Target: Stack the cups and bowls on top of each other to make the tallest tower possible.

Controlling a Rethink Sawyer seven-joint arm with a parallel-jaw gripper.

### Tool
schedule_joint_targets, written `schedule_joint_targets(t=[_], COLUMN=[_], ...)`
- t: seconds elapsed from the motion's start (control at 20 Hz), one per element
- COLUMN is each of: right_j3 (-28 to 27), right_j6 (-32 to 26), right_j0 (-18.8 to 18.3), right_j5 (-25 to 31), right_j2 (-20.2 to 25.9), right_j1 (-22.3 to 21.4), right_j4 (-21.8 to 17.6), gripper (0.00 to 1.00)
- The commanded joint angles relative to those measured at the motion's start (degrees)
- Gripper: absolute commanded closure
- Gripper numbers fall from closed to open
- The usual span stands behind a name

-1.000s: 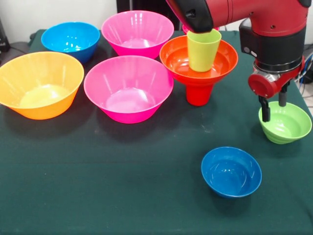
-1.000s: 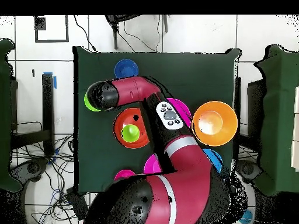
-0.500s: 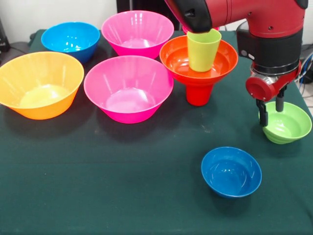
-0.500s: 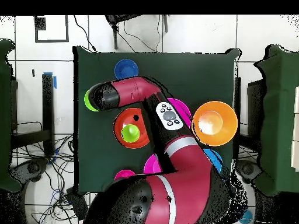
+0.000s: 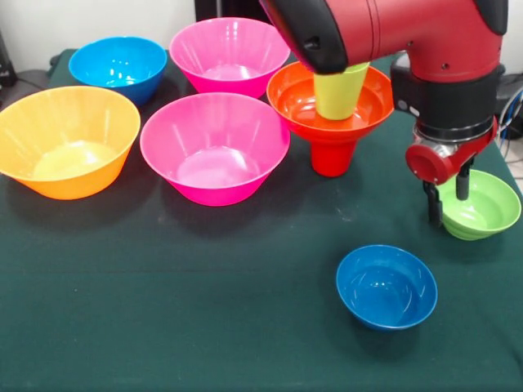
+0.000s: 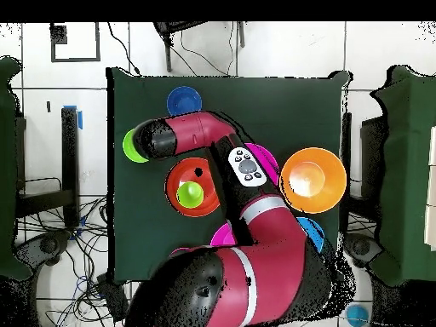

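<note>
The tower stands at the back right: an upturned red cup carries the wide red-orange bowl, and a lime-green cup sits in that bowl. In the overhead view the red-orange bowl and the lime-green cup show beside the arm. A small green bowl rests on the cloth at the right. My gripper is open and low over the bowl's near-left rim. One finger is outside the rim and the other is inside the bowl. A small blue bowl lies in front.
Two big pink bowls, a yellow-orange bowl and a mid-sized blue bowl stand at the left and back. The arm's upper link hangs over the tower's top. The table's right edge is close to the green bowl.
The gripper has come down and shifted slightly left, so its fingers now straddle the green bowl's rim. The bowls have not moved.
</note>
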Motion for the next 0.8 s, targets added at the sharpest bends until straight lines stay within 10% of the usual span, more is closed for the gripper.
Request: schedule_joint_targets(t=[0.05,0.8], right_j3=[-3.9,-3.4], right_j6=[0.7,0.0], right_j0=[0.8,0.1], right_j5=[-0.3,1.9], right_j2=[-2.1,-1.5], right_j1=[5.4,7.4], right_j4=[-3.2,-2.2], gripper=[0.0,0.0])
